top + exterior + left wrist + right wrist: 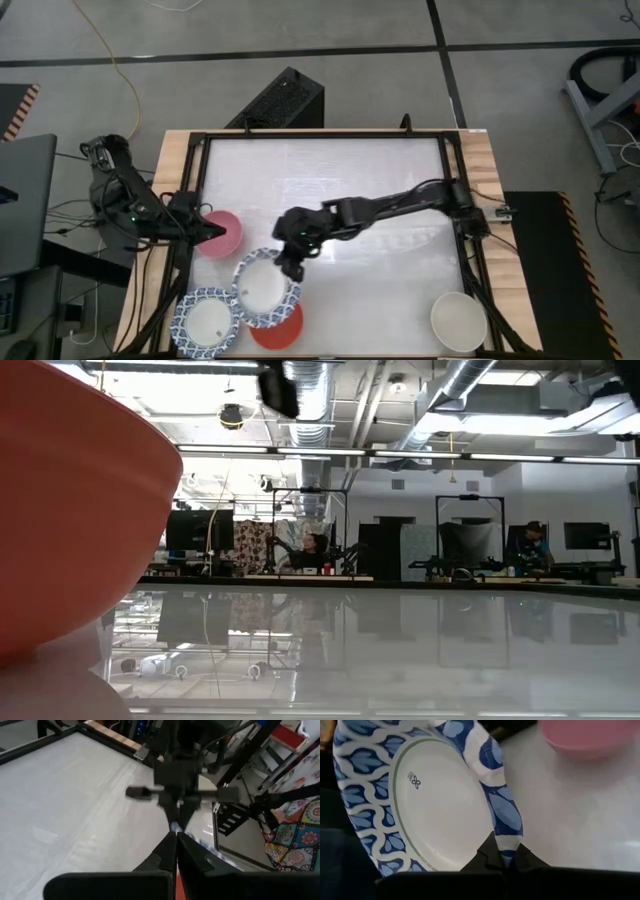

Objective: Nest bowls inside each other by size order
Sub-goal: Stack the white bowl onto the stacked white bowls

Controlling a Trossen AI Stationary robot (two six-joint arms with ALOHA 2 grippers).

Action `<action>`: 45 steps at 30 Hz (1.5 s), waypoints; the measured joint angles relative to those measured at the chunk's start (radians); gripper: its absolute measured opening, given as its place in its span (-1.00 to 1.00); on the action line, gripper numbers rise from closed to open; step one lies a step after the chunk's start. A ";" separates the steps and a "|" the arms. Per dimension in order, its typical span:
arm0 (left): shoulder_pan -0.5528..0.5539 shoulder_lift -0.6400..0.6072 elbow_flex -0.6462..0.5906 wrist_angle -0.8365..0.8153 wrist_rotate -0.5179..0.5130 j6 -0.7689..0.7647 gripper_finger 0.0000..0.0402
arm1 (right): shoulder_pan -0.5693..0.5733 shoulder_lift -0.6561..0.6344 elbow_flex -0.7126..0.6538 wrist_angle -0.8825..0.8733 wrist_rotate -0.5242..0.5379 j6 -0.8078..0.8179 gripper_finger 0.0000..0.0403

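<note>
My right gripper reaches to the table's middle front and is shut on a blue-and-white patterned bowl. That bowl overlaps a red bowl and a second patterned bowl, both at the front edge. The red bowl fills the left of the low view. A pink bowl sits on the table at the left, with my left gripper shut above its left part, nothing between the fingers. A cream-white bowl rests at the front right. My right gripper pinches the patterned bowl's rim between its two fingers, on the bowl's far side. The fingers slant down from the table's far right. The bowl is tilted in the hold, its white inside facing the wrist camera.
A black frame borders the white table top, with wooden strips outside it. The far half and the right middle of the table hold no objects. Beyond the table, people sit at benches in the room.
</note>
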 joint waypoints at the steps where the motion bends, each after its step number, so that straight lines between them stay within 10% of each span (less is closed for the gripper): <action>1: 0.000 -0.005 0.000 -0.007 0.003 0.000 -1.00 | -0.001 0.035 0.045 0.004 -0.020 -0.006 -0.96; 10: 0.000 -0.020 0.000 -0.057 0.011 -0.002 -1.00 | 0.006 0.355 0.441 0.011 -0.156 -0.016 -0.96; 28: 0.000 -0.021 0.000 -0.127 -0.006 -0.002 -1.00 | 0.014 0.588 0.401 0.627 -0.212 0.277 -0.96; 45: 0.000 -0.018 0.000 -0.145 -0.068 -0.010 -1.00 | 0.029 0.588 0.436 0.504 -0.049 0.349 -0.96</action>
